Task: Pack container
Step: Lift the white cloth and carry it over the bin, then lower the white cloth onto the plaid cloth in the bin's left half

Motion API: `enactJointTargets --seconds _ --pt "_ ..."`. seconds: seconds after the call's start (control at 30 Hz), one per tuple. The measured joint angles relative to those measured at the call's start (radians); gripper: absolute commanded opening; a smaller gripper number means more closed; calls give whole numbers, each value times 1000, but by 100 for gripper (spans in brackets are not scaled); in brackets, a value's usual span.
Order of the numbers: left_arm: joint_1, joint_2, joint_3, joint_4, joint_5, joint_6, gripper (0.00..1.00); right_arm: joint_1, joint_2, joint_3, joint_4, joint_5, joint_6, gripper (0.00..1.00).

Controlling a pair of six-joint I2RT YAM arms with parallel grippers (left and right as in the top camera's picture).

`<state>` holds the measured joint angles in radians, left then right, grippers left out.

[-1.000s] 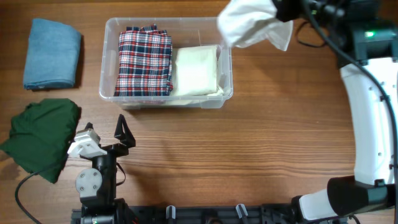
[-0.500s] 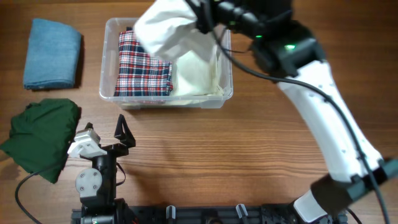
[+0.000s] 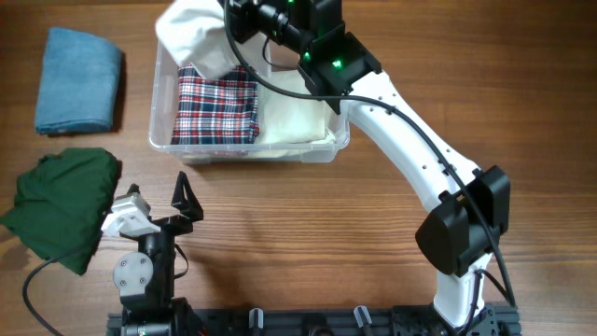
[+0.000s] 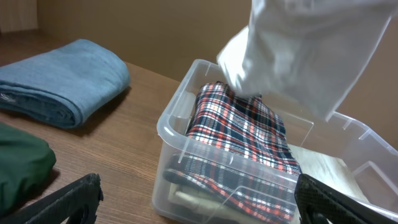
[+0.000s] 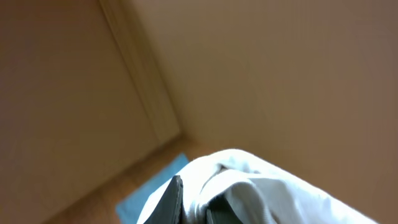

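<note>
Cloth held over the container, about to be packed.
My right gripper (image 3: 235, 21) has its jaws pinched on a bunched white cloth (image 3: 191, 33) above the far-left corner of the container (image 3: 247, 151). The container sits on the counter (image 3: 298, 233) holding a folded plaid cloth (image 3: 216, 107) with a cream cloth (image 3: 297, 112) beside it. I judge the white cloth light and limp, likely to drape over the rim. The bin looks stiff and slick, best gripped by its thick rim. My left gripper (image 3: 159, 201) sits in front of the container, jaws spread and empty.
</note>
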<state>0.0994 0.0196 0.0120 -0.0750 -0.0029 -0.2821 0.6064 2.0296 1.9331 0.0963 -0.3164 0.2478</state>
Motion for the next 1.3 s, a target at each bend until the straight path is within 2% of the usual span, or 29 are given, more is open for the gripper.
enactJointTargets --seconds 0.1,0.43,0.63,0.83,0.97,1.3 --pt "0 0 0 0 0 0 100 10 0 1 70 21 10 4" --pt "0 0 0 0 0 0 100 62 54 3 61 42 -18 4" --pt "0 0 0 0 0 0 100 120 181 3 -8 74 -69 4" --pt "0 0 0 0 0 0 100 123 216 5 -85 94 -112 4" --pt "0 0 0 0 0 0 100 115 216 7 -188 91 -98 4" --pt "0 0 0 0 0 0 100 112 197 9 -542 -24 152 4"
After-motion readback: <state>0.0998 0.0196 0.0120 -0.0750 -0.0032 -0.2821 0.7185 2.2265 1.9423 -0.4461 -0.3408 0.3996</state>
